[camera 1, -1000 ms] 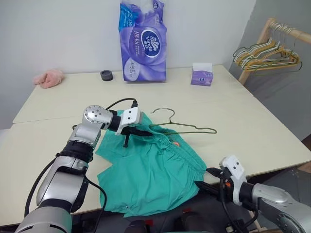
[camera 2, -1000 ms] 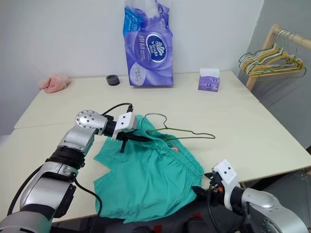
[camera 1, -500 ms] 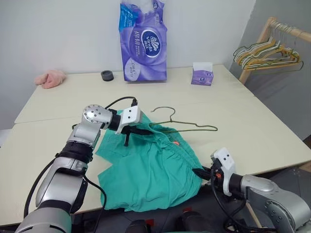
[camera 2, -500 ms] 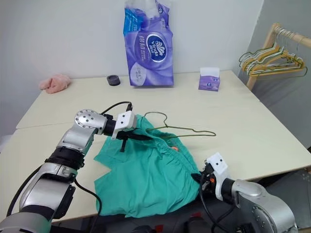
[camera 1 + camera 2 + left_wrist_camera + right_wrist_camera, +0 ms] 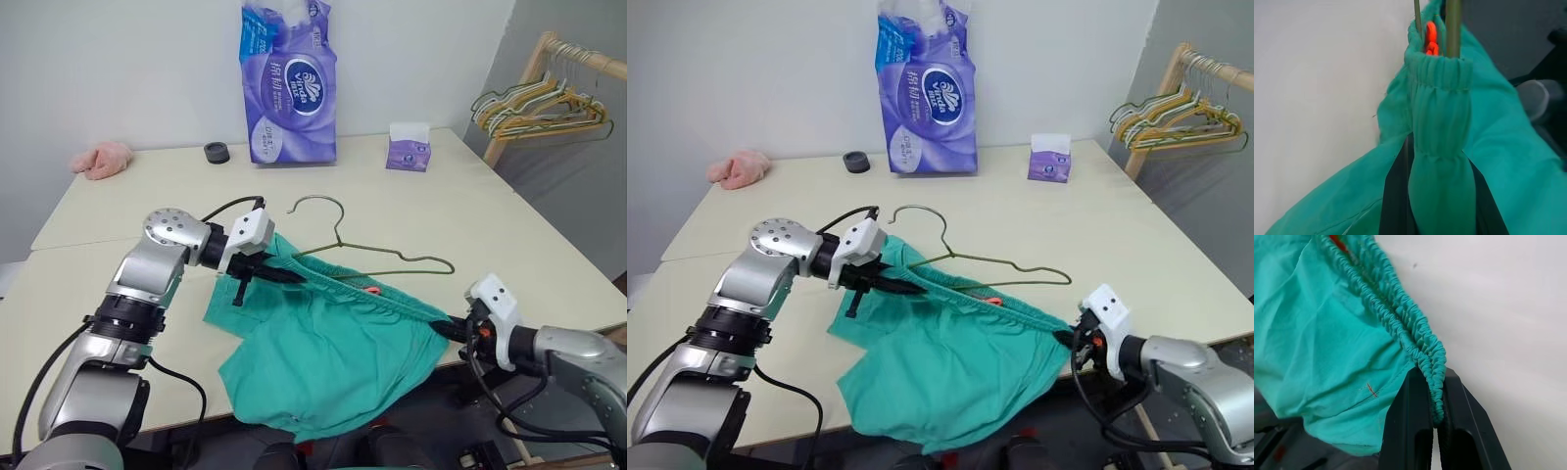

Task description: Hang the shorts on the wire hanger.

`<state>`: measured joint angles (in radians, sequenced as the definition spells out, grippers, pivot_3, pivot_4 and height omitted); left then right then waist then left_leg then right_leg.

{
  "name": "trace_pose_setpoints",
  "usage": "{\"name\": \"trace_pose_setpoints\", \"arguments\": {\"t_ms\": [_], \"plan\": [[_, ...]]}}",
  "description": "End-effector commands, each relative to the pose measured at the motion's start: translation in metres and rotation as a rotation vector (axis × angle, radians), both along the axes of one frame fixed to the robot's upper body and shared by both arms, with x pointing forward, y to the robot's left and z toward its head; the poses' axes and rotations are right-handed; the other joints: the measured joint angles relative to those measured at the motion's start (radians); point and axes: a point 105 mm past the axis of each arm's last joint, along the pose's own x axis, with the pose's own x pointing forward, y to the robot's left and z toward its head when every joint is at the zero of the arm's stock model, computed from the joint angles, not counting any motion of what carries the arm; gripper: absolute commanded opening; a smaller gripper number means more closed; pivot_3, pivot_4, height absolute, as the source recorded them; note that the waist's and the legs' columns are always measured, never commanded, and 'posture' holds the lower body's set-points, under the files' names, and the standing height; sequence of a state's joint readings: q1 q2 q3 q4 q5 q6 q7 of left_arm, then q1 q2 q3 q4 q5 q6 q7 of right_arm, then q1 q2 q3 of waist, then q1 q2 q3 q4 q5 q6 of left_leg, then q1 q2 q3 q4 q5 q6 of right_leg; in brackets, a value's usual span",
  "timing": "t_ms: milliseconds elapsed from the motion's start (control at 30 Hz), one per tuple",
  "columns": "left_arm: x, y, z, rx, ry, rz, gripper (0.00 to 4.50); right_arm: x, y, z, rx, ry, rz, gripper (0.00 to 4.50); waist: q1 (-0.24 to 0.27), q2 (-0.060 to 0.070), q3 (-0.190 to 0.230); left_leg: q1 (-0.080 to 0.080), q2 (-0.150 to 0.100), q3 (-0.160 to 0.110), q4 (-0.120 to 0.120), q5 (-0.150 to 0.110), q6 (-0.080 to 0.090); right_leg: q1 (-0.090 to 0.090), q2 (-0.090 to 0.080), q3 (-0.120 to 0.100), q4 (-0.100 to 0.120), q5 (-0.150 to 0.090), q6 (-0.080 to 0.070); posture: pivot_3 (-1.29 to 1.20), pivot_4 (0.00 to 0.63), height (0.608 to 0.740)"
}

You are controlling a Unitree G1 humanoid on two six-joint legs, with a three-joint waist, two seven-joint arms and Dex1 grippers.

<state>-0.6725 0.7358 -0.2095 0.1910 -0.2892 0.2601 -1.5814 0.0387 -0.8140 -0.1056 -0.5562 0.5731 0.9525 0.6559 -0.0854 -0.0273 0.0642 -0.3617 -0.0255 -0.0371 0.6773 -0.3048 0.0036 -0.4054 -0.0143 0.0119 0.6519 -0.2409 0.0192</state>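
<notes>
Clutter sits well behind the shorts (image 5: pixel 343 343) on the counter (image 5: pixel 549 255): a tall purple tissue pack (image 5: pixel 290 80) stands at the far edge by the wall, with a small dark round thing (image 5: pixel 217 152) just beside it and a small purple tissue box (image 5: pixel 408 148) off to its other side, while a pink cloth lump (image 5: pixel 100 158) lies at the far left corner. Beyond the counter's right end, a wooden rack carries a bunch of green and yellow hangers (image 5: pixel 534 106). None of these lies between the shorts and the arms. The wire hanger (image 5: pixel 377 257) has its left end inside the waist of the shorts and the rest sticking out behind, its hook toward the tissue pack, and its lower wire touches or runs just along the stretched waistband. The left end effector (image 5: pixel 266 275) is clenched on the waistband's left end, and the gathered elastic bulges out between its black fingers (image 5: pixel 1393 196). The right end effector (image 5: pixel 453 328) is clamped on the waistband's right end at the counter's near edge. Between the two, the waistband is pulled into a taut line, and the legs of the shorts droop over the near edge.
</notes>
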Motion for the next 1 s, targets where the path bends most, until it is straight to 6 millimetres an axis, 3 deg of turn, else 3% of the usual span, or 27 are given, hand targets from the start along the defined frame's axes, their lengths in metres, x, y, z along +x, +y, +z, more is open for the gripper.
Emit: {"name": "trace_pose_setpoints", "arguments": {"t_ms": [33,167,333,500,633,833,1000], "plan": [[-0.006,0.012,0.003,0.068,-0.015,-0.014,0.00,0.008,-0.018,0.007,-0.042,-0.013,-0.028,0.05,0.000,0.000,0.000,0.000,0.000,0.000,0.000,0.000,0.000,0.000,0.000,0.000,0.000,0.000,0.000,-0.16,0.052,0.740],[-0.005,0.022,-0.012,0.169,-0.033,-0.021,0.00,0.010,-0.021,0.009,-0.076,-0.011,0.021,0.05,0.001,0.002,0.001,0.001,0.000,0.002,0.000,0.000,0.000,0.000,0.000,0.002,0.000,0.000,0.000,-0.15,0.054,0.740],[0.011,0.025,-0.020,0.195,-0.105,0.036,0.00,0.014,-0.019,0.019,-0.124,-0.047,0.104,0.05,0.004,0.004,0.003,0.000,0.000,0.003,0.000,0.000,0.000,0.000,0.000,0.002,-0.001,0.000,0.001,-0.16,0.057,0.740],[0.022,0.020,-0.024,0.179,-0.164,0.068,0.00,0.019,-0.002,0.026,-0.159,-0.099,0.226,0.05,0.003,0.005,0.004,0.000,0.000,0.004,0.001,0.000,0.001,0.000,0.000,0.003,-0.001,0.000,0.001,-0.16,0.057,0.740],[0.016,0.021,-0.030,0.200,-0.144,0.037,0.00,0.021,0.010,0.027,-0.159,-0.116,0.276,0.05,0.002,0.006,0.004,0.000,0.000,0.004,0.000,-0.001,0.001,0.000,0.000,0.003,-0.001,0.001,0.000,-0.15,0.057,0.740],[0.015,0.028,-0.034,0.236,-0.134,0.041,0.00,0.019,0.011,0.029,-0.188,-0.131,0.315,0.05,0.003,0.006,0.004,0.000,0.000,0.004,0.001,-0.001,0.001,0.000,0.000,0.003,-0.001,0.001,0.000,-0.15,0.056,0.740],[0.017,0.022,-0.038,0.241,-0.157,0.040,0.00,0.022,0.020,0.041,-0.237,-0.183,0.381,0.05,0.002,0.006,0.004,0.000,0.000,0.004,0.001,-0.001,0.001,0.000,0.000,0.004,-0.001,0.001,0.000,-0.16,0.055,0.740]]}}
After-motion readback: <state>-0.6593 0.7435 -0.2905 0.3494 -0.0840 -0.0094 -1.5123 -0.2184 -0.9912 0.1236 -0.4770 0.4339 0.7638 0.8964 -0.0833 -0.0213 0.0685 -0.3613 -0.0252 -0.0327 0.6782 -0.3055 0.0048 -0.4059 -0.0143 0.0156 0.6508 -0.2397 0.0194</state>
